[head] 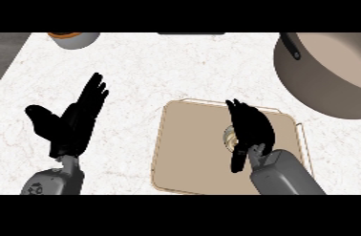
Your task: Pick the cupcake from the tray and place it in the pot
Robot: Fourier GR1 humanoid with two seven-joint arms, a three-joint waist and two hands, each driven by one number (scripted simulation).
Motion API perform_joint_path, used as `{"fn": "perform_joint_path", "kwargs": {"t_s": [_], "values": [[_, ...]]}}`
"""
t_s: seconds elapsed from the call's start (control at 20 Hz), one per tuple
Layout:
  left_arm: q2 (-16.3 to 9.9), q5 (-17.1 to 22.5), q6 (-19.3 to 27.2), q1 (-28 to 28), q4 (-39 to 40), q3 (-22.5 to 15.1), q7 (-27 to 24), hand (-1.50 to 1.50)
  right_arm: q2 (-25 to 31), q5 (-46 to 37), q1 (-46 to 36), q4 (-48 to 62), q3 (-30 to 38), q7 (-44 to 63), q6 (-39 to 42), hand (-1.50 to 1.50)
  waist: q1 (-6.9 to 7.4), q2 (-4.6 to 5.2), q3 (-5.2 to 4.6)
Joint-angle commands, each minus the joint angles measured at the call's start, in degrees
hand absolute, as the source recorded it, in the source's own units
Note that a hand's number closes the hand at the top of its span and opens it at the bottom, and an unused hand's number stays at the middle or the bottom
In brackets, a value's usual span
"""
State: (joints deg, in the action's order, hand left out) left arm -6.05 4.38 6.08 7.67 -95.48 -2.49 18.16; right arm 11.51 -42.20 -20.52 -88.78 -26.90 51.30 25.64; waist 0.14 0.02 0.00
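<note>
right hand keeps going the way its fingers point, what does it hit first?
The right hand points up the picture over the tray. Past the tray's far rim lies only bare counter; the pot sits off to the right. The way looks free, though height is unclear.

One tray (pixel 190 149), one cupcake (pixel 230 136), one pot (pixel 317 72), one cup (pixel 74 39), two robot hands: left robot hand (pixel 74 120), right robot hand (pixel 250 127).
</note>
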Motion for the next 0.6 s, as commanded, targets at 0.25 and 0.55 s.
{"fn": "perform_joint_path", "kwargs": {"t_s": [0.25,0.55], "values": [[0.38,-0.33,-0.68,0.12,-0.68,1.04,0.66,0.0,-3.61,-3.01,2.87,1.26,0.63,-6.08,-0.34,1.5,-0.07,-0.04,0.01],[0.33,-0.76,-1.12,0.59,-2.09,1.64,2.25,0.0,-3.66,-7.81,3.45,0.76,1.0,-10.9,-2.36,1.5,-0.13,-0.03,0.0]]}}
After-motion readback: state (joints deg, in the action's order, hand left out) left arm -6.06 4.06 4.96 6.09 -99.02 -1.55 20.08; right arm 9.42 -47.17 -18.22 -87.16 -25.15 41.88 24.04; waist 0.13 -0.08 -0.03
